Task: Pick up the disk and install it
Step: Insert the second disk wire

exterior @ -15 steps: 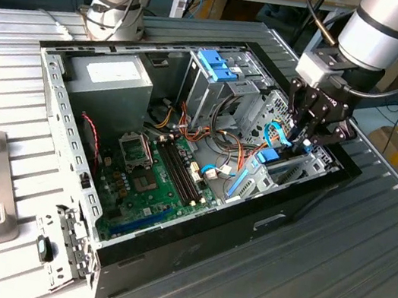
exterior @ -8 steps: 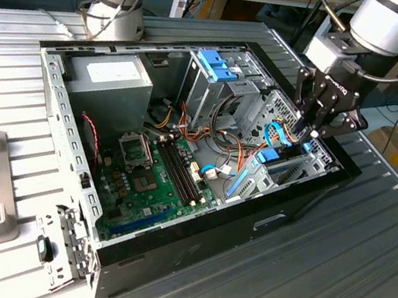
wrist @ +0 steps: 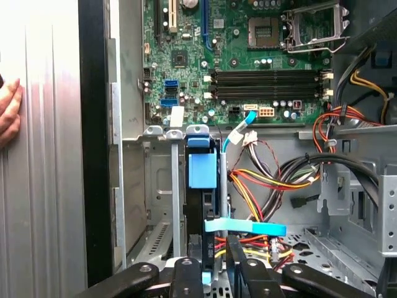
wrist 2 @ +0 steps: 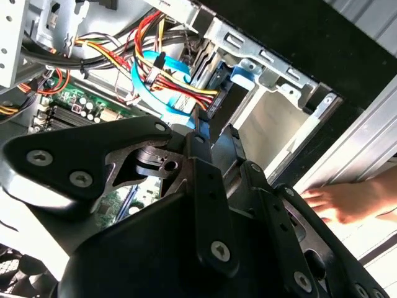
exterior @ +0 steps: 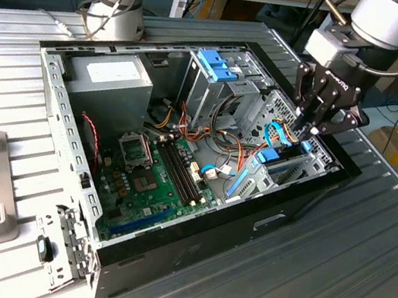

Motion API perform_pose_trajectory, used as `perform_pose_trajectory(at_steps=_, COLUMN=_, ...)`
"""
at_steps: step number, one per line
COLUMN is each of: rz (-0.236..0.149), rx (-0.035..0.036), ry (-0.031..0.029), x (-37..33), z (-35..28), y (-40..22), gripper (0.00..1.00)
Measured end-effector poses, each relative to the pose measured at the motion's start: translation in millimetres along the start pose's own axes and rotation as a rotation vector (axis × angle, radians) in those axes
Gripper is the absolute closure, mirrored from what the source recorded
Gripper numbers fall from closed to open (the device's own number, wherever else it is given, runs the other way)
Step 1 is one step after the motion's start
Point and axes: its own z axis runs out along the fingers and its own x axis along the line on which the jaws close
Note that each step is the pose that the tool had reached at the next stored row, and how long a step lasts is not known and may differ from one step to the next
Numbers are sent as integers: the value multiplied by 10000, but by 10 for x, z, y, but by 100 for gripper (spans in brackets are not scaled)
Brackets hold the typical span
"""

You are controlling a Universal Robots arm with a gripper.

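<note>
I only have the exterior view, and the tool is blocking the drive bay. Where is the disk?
Observer: In the first wrist view the disk stands on edge in the bay slot, right at the tool.
Operator: Anything close to it?
Observer: A light-blue flat cable crosses right next to it.
Operator: Anyone nearby?
Observer: Yes, a hand lies on the table just outside the case wall.

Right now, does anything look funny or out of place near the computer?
Yes. A person's hand rests on the table right beside the open computer case while the gripper works inside it. The motherboard's processor socket also sits bare, with nothing mounted over it.
</note>
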Motion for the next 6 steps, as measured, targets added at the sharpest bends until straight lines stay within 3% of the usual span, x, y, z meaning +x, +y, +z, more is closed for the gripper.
perform_pose_trajectory(at_steps=6, rz=-1, rx=0, ry=0, x=-1, z=0, y=4, gripper=70)
